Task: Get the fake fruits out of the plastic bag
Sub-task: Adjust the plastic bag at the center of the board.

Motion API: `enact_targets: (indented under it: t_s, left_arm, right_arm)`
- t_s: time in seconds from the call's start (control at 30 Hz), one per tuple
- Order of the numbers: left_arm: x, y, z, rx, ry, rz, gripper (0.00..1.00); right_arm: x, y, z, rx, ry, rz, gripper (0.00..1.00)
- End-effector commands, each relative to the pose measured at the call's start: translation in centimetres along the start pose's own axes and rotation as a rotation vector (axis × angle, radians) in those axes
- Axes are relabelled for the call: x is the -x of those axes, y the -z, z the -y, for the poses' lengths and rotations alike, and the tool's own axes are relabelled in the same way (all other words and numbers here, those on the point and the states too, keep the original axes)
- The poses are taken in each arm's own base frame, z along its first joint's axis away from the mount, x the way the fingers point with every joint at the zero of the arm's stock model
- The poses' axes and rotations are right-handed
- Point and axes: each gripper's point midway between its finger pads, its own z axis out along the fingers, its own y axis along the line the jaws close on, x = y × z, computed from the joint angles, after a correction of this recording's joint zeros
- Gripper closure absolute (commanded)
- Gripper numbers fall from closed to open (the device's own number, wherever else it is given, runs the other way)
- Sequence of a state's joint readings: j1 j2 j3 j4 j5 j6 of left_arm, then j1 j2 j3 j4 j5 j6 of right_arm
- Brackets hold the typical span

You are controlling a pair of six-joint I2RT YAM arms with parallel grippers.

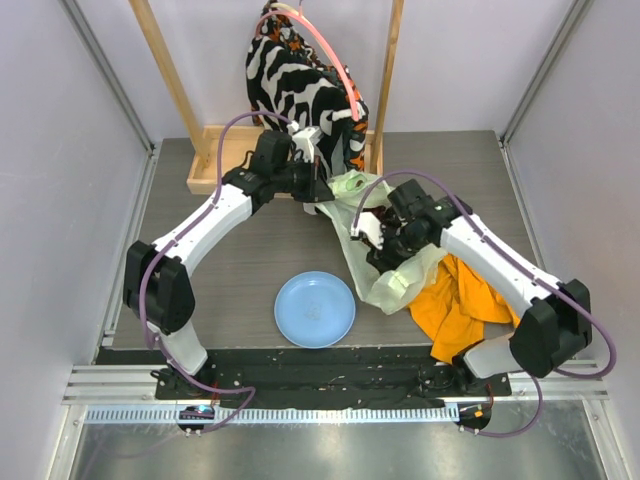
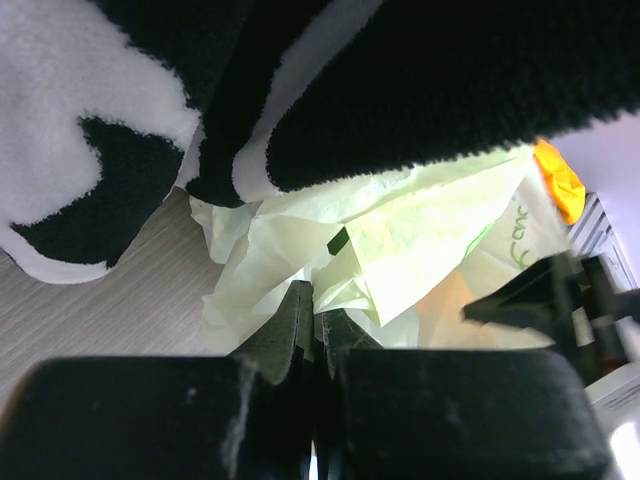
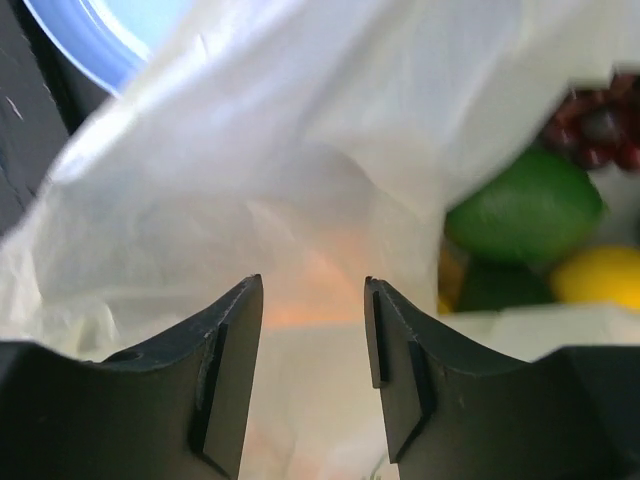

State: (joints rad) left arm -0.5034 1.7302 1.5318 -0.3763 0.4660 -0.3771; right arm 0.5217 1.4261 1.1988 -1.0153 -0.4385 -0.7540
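Observation:
The pale yellow-green plastic bag [image 1: 372,265] lies between my two grippers, right of the table's middle. My left gripper [image 1: 322,186] is shut on the bag's top edge [image 2: 400,235], its fingertips [image 2: 298,300] pinching the film. My right gripper [image 1: 384,238] is open at the bag's mouth, its jaws [image 3: 313,285] apart over bag film [image 3: 250,150] with an orange glow behind. To their right inside the bag lie a green avocado [image 3: 525,215], a yellow lemon [image 3: 600,275] and a dark purple-red fruit [image 3: 600,130].
A light blue plate [image 1: 315,308] sits near the front middle, and its rim shows in the right wrist view [image 3: 85,40]. An orange cloth [image 1: 460,305] lies under the right arm. A zebra-patterned garment [image 1: 300,80] hangs on a wooden rack at the back, just above my left gripper [image 2: 120,90].

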Motion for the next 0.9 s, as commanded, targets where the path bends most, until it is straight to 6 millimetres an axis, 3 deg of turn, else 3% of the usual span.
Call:
enact_targets:
  t_s: [0.0, 0.13, 0.27, 0.33, 0.43, 0.47, 0.53, 0.57, 0.63, 0.67, 0.77, 0.87]
  left_arm:
    - [1.8, 1.3, 1.1, -0.022, -0.067, 0.062, 1.00]
    - [0.9, 1.4, 1.0, -0.029, -0.060, 0.047, 1.00]
    - [0.0, 1.4, 0.8, -0.031, -0.034, 0.046, 1.00]
    - [0.0, 1.5, 1.0, -0.038, -0.027, 0.052, 1.00]
    - [-0.2, 1.5, 1.1, -0.049, -0.028, 0.051, 1.00]
    - [-0.2, 1.5, 1.1, -0.050, -0.028, 0.052, 1.00]
    - [-0.1, 1.4, 1.2, -0.056, -0.025, 0.057, 1.00]
    - [0.0, 1.4, 1.3, -0.060, -0.024, 0.057, 1.00]
    - [0.1, 1.3, 1.4, -0.066, -0.023, 0.060, 1.00]
    - [0.1, 1.3, 1.5, -0.068, -0.024, 0.061, 1.00]
    - [0.0, 1.3, 1.4, -0.067, -0.022, 0.058, 1.00]
    - [0.0, 1.3, 1.4, -0.067, -0.018, 0.060, 1.00]
  right_arm:
    - [-4.8, 4.0, -0.6, -0.036, 0.032, -0.175, 0.47]
    - [-9.4, 5.8, -1.3, -0.045, 0.090, -0.287, 0.48]
    - [-14.6, 4.8, -2.3, -0.053, 0.097, -0.415, 0.50]
    - [-15.6, 5.3, -1.8, -0.094, 0.086, -0.437, 0.50]
    - [-13.9, 6.6, -0.8, -0.157, 0.068, -0.381, 0.50]
    - [-11.8, 7.8, 0.2, -0.203, 0.071, -0.327, 0.49]
    - [-9.3, 8.2, 0.7, -0.198, 0.042, -0.245, 0.49]
    - [-6.8, 9.7, 1.9, -0.245, 0.052, -0.183, 0.49]
    - [-4.7, 9.8, 2.8, -0.231, 0.005, -0.129, 0.49]
    - [-2.6, 10.6, 3.3, -0.236, 0.014, -0.066, 0.50]
    - [-0.5, 9.4, 4.1, -0.188, -0.010, -0.019, 0.51]
    - [0.1, 7.1, 5.3, -0.179, -0.007, -0.004, 0.55]
